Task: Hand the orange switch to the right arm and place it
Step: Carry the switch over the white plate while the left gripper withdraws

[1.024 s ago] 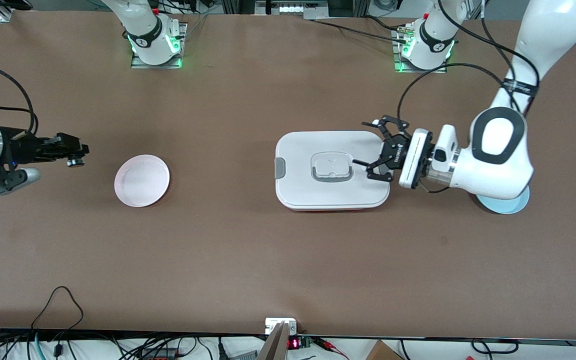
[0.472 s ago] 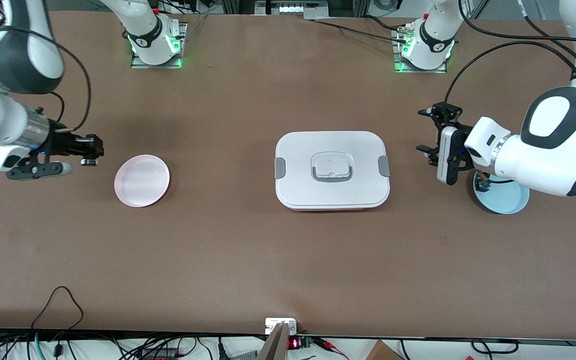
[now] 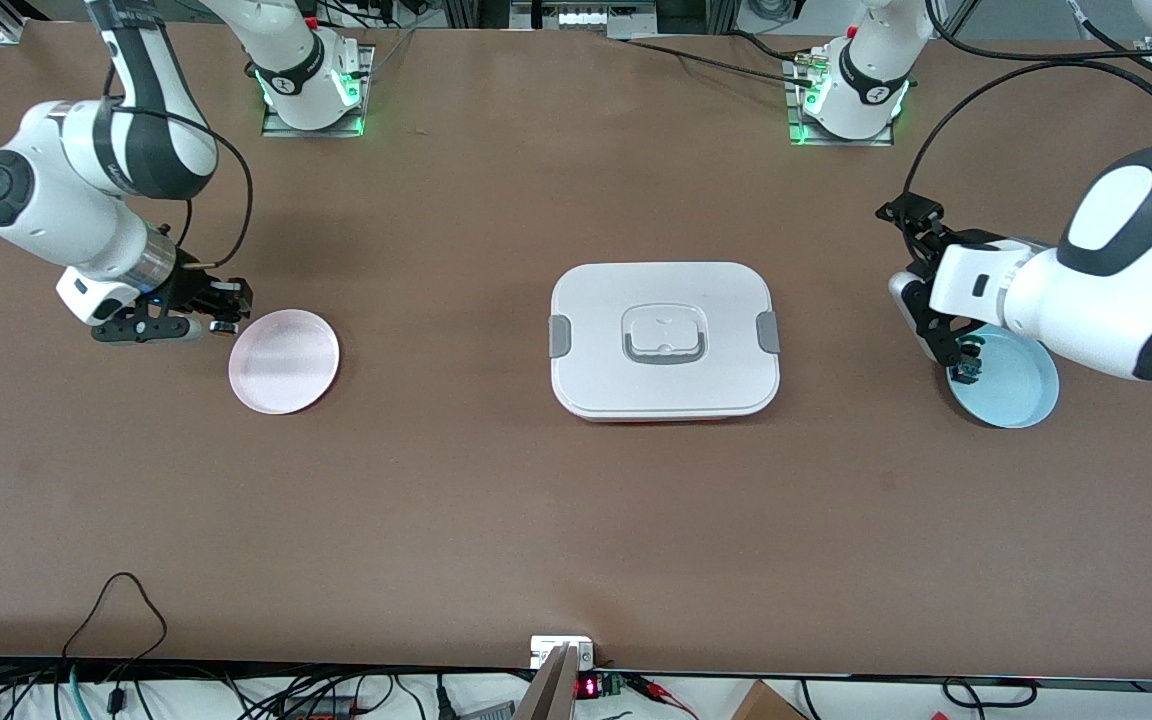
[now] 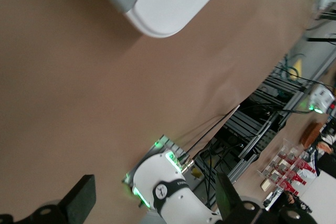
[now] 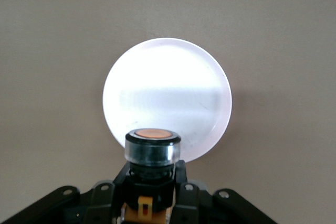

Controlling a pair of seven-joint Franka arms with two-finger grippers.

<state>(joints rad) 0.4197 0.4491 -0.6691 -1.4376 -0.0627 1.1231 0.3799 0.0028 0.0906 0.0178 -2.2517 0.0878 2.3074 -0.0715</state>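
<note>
While hanging low at the right arm's end of the table [image 3: 496,520], grips the orange switch [image 3: 225,326] in the clenched jaws of the right gripper [image 3: 219,308]. Holds it just beside the rim of the pink plate [image 3: 284,361], on the side toward that arm's end, not yet over the plate. From the right wrist view, shows the orange switch [image 5: 152,148] upright in the right gripper [image 5: 152,182], round orange face up inside a clear collar, with the pink plate [image 5: 167,93] just ahead of it on the brown surface.

Next along, near the middle of the table, a white lidded box [image 3: 664,375]. Lid shut, with a grey clip [image 3: 559,335] at each short end and a recessed handle [image 3: 664,335] in the centre; contents hidden.

Toward the left arm's end, the left gripper [image 3: 939,300] over the box-side rim of the blue plate [image 3: 1021,390], empty, jaws released and spread wide. Seen from the left wrist view, the left gripper [image 4: 155,208] with fingers [image 4: 79,203] well apart and nothing between them, looking across to a corner of the white lidded box [image 4: 173,3]. On the blue plate, near that same rim, a small dark part [image 3: 964,372] with a blue-green top.
</note>
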